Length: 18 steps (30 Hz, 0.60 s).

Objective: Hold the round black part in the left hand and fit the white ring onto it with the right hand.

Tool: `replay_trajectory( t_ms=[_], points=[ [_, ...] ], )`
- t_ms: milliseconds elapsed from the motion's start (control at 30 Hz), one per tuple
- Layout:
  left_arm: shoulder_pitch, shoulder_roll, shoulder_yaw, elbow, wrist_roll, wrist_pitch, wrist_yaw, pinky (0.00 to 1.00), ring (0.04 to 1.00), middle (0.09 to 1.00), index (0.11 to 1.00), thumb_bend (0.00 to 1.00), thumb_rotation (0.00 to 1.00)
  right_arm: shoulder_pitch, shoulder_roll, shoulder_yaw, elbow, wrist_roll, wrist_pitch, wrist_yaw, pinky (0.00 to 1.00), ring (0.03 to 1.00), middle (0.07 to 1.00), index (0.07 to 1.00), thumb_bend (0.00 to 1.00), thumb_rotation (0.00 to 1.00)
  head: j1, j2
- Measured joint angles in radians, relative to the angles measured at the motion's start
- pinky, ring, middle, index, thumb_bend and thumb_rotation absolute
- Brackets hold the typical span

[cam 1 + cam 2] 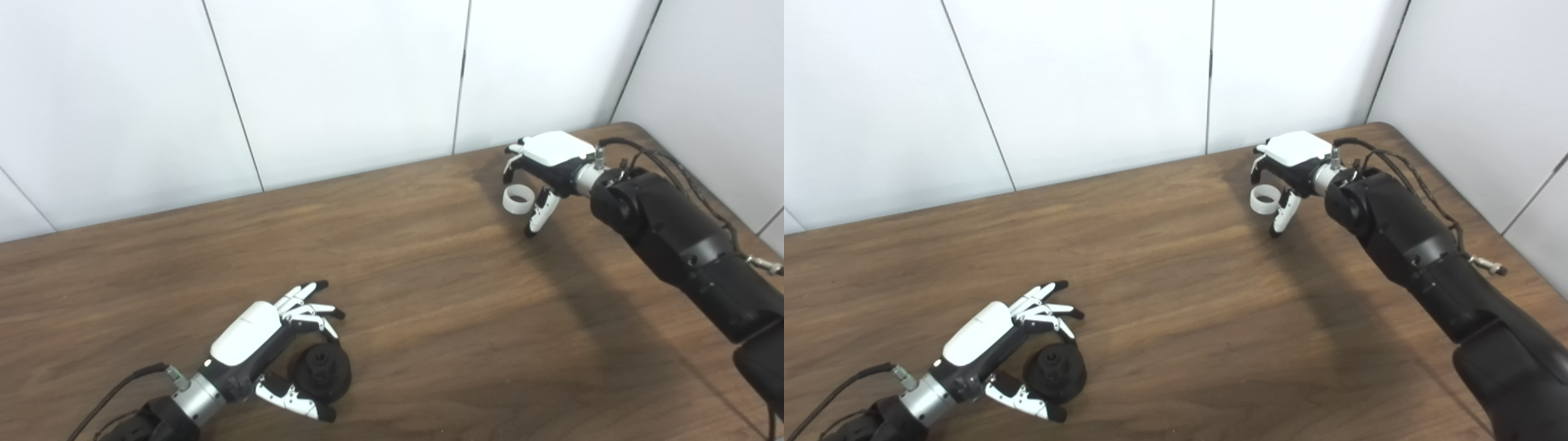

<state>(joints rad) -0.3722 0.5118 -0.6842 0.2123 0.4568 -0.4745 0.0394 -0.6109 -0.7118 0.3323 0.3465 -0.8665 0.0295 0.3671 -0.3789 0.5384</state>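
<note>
Dark brown wood-grain table [429, 257] fills the lower frame, rounded at its far right corner. White panelled walls [343, 79] with thin dark vertical seams meet it behind and on the right. Lighting even and diffuse.

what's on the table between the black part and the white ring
Nothing: between the round black part and the white ring there is only bare wooden table, as both eye views show.

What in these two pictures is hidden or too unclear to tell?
- Right hand, both views: its palm covers the fingers behind the white ring, so grip is unclear.
- Left hand: whether it touches the round black part is unclear.
- Black part's central detail: too small.
- Both arms: cut off by the bottom edge.
</note>
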Motion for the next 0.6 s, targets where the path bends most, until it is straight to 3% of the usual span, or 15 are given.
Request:
replay_trajectory(
  t_ms=[600],
  points=[
    [0.016,-0.011,0.025,-0.009,0.010,0.000,-0.014,1.00,1.000,0.799,0.481,0.52,0.06,-0.019,-0.008,-0.001,-0.009,0.004,0.015,0.114,1.00,1.000,0.955,0.709,0.99,0.25,-0.002,0.008]
  ],
)
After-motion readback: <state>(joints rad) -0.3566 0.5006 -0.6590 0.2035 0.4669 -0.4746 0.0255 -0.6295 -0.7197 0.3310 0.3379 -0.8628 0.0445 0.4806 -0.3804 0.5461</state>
